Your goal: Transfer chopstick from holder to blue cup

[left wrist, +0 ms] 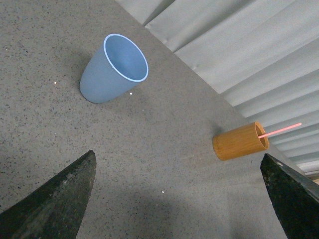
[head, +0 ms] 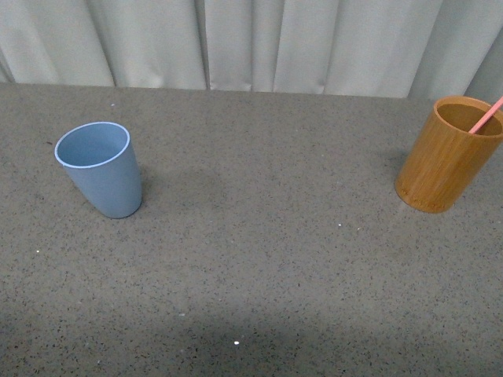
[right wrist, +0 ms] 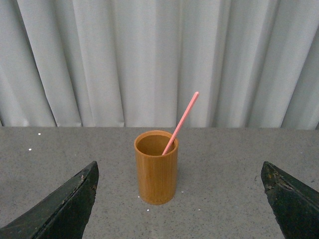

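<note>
While scanning the grey tabletop point(head: 267, 251), find the chopstick point(head: 487, 116) leaning inside the holder point(head: 442, 165), its upper end out past the rim, close to the right edge. Find the blue cup point(head: 102, 173) standing mouth up, well apart from the holder, toward the left edge. Note the left pincer point(left wrist: 178, 154) and the right pincer point(right wrist: 179, 163) both spread wide, gripping nothing.

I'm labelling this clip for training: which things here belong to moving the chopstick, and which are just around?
Part of the job:
chopstick, leaning in the holder
blue cup, empty and upright

Just there:
table
curtain behind it
</note>
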### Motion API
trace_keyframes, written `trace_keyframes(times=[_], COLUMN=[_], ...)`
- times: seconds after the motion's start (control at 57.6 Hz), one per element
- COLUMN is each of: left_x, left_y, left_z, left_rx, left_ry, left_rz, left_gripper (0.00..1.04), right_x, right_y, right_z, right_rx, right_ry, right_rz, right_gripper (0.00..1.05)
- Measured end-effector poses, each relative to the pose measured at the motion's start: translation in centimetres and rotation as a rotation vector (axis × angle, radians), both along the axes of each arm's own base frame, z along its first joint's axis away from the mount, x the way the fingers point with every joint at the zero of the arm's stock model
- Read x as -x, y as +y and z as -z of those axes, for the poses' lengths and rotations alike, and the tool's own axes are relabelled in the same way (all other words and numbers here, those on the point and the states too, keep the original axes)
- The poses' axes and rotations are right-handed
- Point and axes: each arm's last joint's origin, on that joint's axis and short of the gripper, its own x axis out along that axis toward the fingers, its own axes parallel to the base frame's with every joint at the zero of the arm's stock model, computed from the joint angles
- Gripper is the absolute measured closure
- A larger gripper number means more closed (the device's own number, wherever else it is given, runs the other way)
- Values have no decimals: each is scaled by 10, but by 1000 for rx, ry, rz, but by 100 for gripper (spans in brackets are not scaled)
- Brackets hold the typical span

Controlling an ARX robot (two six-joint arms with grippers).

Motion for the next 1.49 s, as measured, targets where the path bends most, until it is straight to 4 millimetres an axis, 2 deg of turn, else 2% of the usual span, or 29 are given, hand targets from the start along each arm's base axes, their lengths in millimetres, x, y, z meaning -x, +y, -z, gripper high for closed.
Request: trace_keyframes(times=[1.494], left_x=[0], left_y=[0], left_z=[0], left_rx=[0], left_ry=[0], left_rz=[0], left_gripper=[7], right_x=[0], right_y=[0], right_z=[0], right_rx=[0], right_ry=[0], right_rz=[0], right_gripper=[10])
